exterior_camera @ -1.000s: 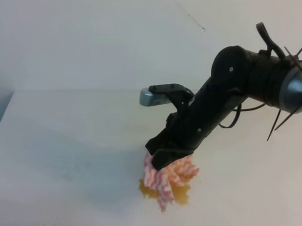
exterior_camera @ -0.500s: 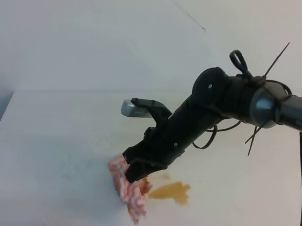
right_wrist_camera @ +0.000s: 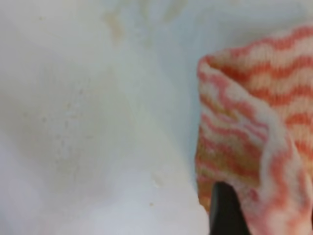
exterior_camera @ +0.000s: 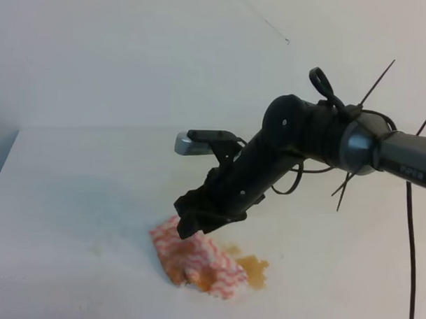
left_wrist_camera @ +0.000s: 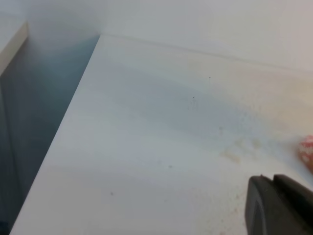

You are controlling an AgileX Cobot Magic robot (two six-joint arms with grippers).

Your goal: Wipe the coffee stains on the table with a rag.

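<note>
Directly beneath the right pincer (exterior_camera: 195,223), which pinches its upper edge, the rag (exterior_camera: 195,260) covers only part of the coffee stains (exterior_camera: 252,268).

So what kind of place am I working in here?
Probably a bare lab or test bench, not a kitchen: a plain white table against a blank wall, holding only the rag and coffee stain.

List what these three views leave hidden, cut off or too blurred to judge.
- Right gripper fingers: exterior high view, hidden by the arm's own body; cropped in the right wrist view.
- Left gripper: left wrist view, mostly cut off by the edge.
- Coffee stains: partly under the rag.
</note>
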